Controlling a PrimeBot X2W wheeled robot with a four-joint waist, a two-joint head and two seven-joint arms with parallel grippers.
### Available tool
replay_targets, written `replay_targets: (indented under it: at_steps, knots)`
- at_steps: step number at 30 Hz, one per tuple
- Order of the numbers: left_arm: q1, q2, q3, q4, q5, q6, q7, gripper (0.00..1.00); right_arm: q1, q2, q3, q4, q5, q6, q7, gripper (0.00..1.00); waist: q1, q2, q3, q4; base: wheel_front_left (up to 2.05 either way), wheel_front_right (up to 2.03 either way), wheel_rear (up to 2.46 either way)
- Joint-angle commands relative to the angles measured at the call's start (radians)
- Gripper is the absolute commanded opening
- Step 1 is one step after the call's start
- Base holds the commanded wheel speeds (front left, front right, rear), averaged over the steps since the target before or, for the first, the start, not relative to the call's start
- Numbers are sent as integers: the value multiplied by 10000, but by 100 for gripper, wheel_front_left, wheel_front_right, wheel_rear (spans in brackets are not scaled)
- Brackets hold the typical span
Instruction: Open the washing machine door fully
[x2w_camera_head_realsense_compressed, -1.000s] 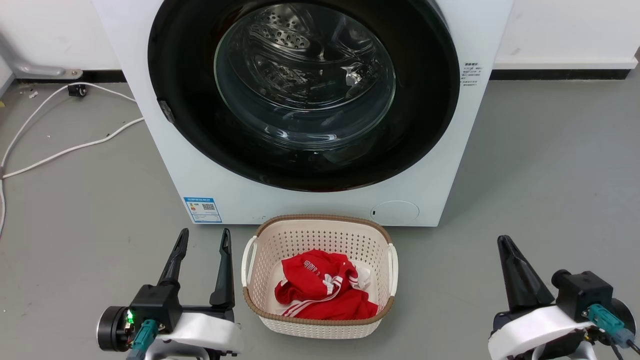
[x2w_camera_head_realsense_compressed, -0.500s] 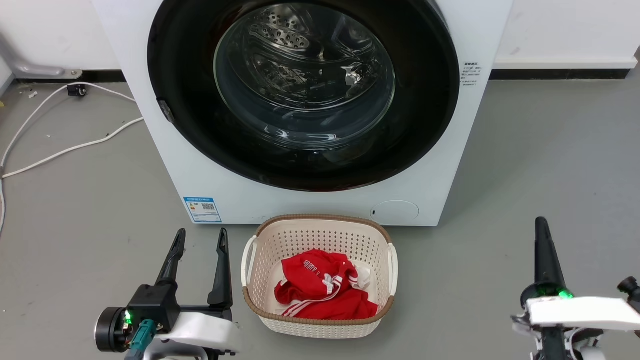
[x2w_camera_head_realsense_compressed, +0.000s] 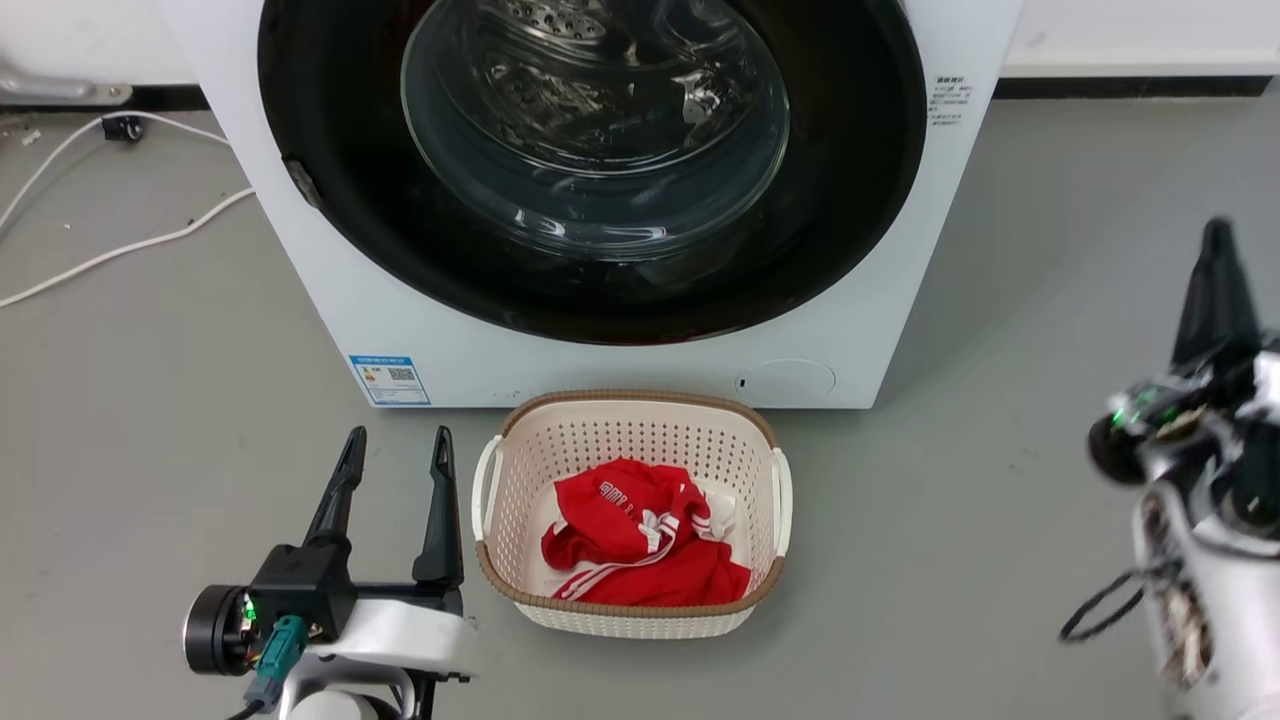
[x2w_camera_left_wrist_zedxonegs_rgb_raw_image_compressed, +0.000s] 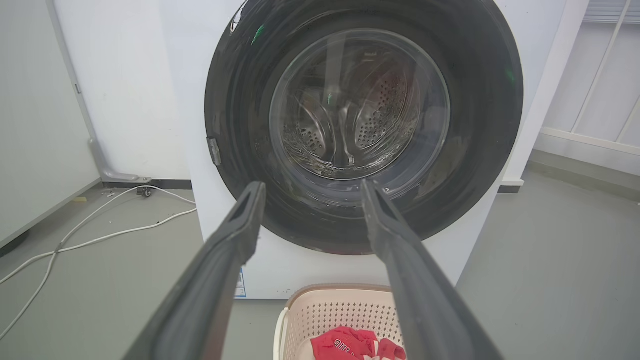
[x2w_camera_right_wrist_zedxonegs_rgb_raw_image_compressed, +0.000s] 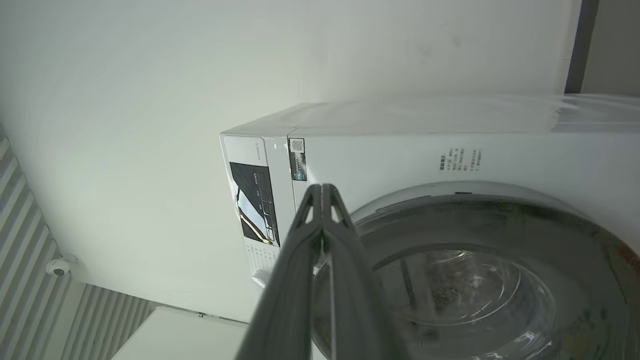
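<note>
1. The large round glossy black washing machine door (x2w_camera_head_realsense_compressed: 840, 200), with a clear glass bowl at its centre, stands slightly ajar, its right edge out from the front of the big white box-shaped washing machine (x2w_camera_head_realsense_compressed: 560, 375).
2. The left gripper (x2w_camera_head_realsense_compressed: 398, 440) sits low, just beside the basket. Its two dark fingers are spread and empty, pointing at the door but apart from it.
3. The right gripper (x2w_camera_head_realsense_compressed: 1217, 240) is raised at the right, apart from the machine and blurred in the head view. The right wrist view shows its fingers pressed together, holding nothing.
4. A cream perforated plastic basket (x2w_camera_head_realsense_compressed: 630, 405) holding a red garment (x2w_camera_head_realsense_compressed: 640, 540) stands on the grey floor below the door.
</note>
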Motion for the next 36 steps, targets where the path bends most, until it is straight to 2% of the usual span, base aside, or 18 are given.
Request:
replay_targets:
  at_steps: [1,7,11,16,21,26,36]
  knots:
    - [-167,-6,6,-26,31,-23,-26,100,-236,-142,-11,77,2,0,58,0,0,0,73,13,0,0,0]
    - [-397,-7,-58,-45,85,-115,-26,100,-2828,-1523,231,2341,806,2,1095,0,0,0,419,101,0,0,0]
    - [-573,-1,-88,-68,92,-154,-26,100,-4671,-2310,985,4181,871,0,1971,0,0,0,711,160,0,0,0]
    - [-841,-4,-142,-141,116,-182,-26,100,-6838,-2790,2294,6293,434,0,3217,0,0,0,1104,262,0,0,0]
    - [-1105,-4,-125,-267,206,-201,-26,100,-8651,-2675,3500,7808,-216,0,4587,0,0,0,1597,334,0,0,0]
    - [-1465,-4,-169,-409,280,-222,-26,100,-9988,-2397,4280,8839,-806,0,5378,0,0,0,2135,454,0,0,0]
    - [-2008,-6,-407,-704,343,-163,-26,100,-11155,-1947,4631,9730,-1055,0,6044,0,0,0,2898,715,0,0,0]
